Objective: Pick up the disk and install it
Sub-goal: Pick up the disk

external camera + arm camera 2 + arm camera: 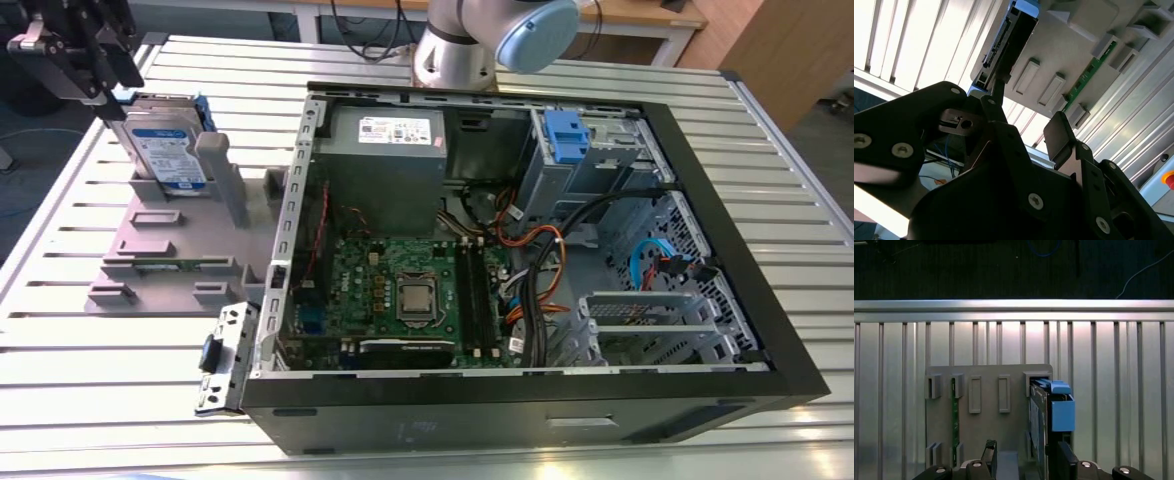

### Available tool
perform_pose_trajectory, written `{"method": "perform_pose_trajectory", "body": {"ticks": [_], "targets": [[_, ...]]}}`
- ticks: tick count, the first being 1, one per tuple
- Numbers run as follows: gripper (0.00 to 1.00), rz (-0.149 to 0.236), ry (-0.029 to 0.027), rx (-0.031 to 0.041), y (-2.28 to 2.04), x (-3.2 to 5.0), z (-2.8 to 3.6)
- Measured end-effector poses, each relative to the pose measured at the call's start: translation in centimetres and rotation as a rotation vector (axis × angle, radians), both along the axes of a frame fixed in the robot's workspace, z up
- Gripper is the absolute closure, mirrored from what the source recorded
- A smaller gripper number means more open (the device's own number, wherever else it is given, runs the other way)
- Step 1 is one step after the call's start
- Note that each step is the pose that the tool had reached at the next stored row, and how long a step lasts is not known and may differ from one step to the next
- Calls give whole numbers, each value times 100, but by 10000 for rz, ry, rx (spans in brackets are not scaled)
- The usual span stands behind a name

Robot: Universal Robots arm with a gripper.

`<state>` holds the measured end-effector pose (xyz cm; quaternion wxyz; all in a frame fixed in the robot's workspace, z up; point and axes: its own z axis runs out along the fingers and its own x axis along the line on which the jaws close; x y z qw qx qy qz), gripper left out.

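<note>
You see the disk (167, 150) stand on edge in the stand (174, 255), so its faces are free for the gripper (1027, 446), spread wide close above it and holding nothing.

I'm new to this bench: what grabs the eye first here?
The open computer case, motherboard and cables bared, dominates the middle of the exterior view. At the exterior view's left the disk stands upright in a grey stand, the tool poised just above it.
</note>
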<state>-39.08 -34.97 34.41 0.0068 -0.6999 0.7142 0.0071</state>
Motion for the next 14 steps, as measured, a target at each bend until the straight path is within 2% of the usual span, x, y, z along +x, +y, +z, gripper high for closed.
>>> {"method": "perform_pose_trajectory", "body": {"ticks": [7,14], "targets": [[41,-1,-1,0,10,-2,-6],[41,6,-2,1,97,-17,-16]]}}
